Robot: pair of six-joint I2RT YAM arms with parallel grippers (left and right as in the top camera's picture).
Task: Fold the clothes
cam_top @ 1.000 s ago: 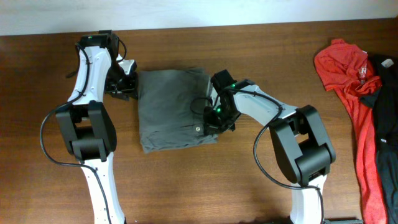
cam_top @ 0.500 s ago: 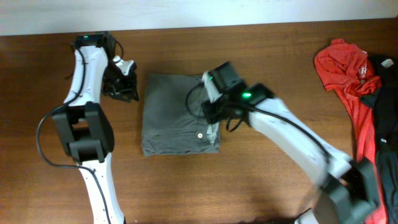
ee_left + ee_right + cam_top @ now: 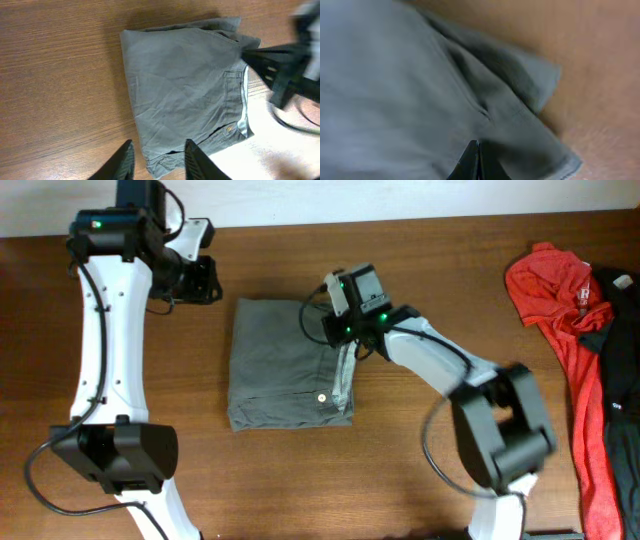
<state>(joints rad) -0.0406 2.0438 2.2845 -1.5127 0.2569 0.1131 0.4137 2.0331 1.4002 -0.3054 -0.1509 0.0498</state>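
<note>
The shorts (image 3: 285,365) lie mid-table (image 3: 420,470), with the left gripper (image 3: 159,162) beyond their far left corner, the right gripper (image 3: 476,157) at their far right corner, and 1 heap of other garments (image 3: 560,290) at the table's right edge.

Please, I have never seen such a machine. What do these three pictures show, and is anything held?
Two white-and-black robot arms stand at a brown wooden table. One picture looks down from above; the other two come from a camera on each wrist. Grey-olive cotton shorts, folded into a rectangle, lie in the middle. A red garment and a black garment lie at the table's right end. The left arm's fingers stand apart, holding nothing. The right arm's fingers are shut over the shorts' corner; whether they pinch cloth is unclear.
</note>
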